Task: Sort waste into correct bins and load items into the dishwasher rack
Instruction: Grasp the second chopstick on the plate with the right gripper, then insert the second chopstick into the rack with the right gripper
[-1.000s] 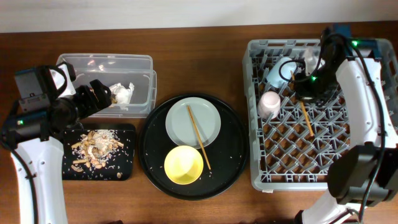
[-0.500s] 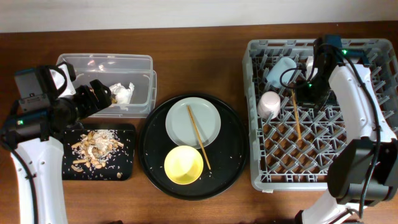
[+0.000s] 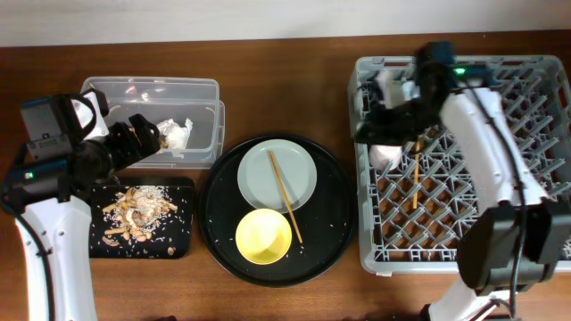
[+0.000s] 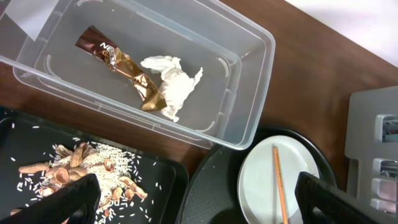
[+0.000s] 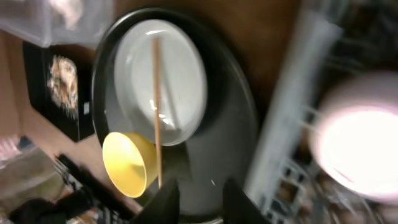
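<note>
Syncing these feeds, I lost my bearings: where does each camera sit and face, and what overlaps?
Overhead: above the table, facing straight down; both arms show.
Left wrist: looks down on clear tub and scraps tray; own open fingers at bottom.
Right wrist: blurred, looks past the rack onto the round tray; own fingers at bottom.
Shared: grey plate with chopstick, in all three.

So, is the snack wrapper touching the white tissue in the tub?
Touching. The left wrist view shows the snack wrapper lying against the white tissue, with no gap.

Round black tray on wooden table
</note>
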`<state>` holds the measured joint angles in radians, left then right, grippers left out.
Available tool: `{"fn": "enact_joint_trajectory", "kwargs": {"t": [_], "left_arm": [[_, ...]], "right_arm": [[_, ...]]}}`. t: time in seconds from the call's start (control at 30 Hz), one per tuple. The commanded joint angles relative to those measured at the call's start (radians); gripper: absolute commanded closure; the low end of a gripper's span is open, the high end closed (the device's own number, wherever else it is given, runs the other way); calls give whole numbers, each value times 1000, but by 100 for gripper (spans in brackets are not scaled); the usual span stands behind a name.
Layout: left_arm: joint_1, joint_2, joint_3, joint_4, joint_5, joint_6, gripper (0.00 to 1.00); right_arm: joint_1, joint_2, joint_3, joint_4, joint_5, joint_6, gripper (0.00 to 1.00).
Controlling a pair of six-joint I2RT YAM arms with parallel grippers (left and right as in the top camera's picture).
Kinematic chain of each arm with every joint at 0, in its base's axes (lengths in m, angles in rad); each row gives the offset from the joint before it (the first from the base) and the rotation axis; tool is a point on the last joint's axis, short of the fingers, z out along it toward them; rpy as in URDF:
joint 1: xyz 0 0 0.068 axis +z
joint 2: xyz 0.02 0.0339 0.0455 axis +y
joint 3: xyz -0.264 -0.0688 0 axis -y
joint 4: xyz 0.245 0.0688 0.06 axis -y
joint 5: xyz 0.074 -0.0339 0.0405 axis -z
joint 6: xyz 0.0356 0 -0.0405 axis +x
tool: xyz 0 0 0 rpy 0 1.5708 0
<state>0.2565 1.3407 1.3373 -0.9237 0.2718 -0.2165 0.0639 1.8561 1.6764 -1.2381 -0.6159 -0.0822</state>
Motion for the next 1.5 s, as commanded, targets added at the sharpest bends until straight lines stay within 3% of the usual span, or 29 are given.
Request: {"fn": "enact_joint_trajectory", "kwargs": {"t": [0.0,0.13,0.27,0.57,0.63,0.7,0.77,0.83,0.97,1.07,1.2,1.33,1.47], "left_arm": [[3,-11,16,2,-7,6,1],[3,-11,16,2,-7,6,1],[3,-11,16,2,-7,6,1],[3,-11,16,2,-7,6,1],[3,-11,16,2,-7,6,0],[3,-11,16,2,-7,6,1],[3,-11,16,2,-7,6,1],[3,-11,16,2,-7,6,1],[3,-11,16,2,-7,6,1],[3,-11,16,2,-7,6,1],[3,-11,16,2,-7,6,1],[3,-11,16,2,-7,6,1],[3,-11,16,2,-7,6,1]], "right_arm": [[142,2,17,47,56,-15,69],[394,39,17,128,282,66,64],[528,127,17,176,430,177,63],[567,364,17,243,429,196,63],[567,377,16,245,429,196,69],[567,377,16,248,429,196,89],[567,374,24,231,414,196,96],[559,346,90,164,408,195,96],[482,231,250,-35,524,192,96],[279,109,259,-227,659,183,96],[19,60,254,-365,674,135,96],[-126,61,177,-327,674,113,96],[-156,63,13,-134,673,86,96]]}}
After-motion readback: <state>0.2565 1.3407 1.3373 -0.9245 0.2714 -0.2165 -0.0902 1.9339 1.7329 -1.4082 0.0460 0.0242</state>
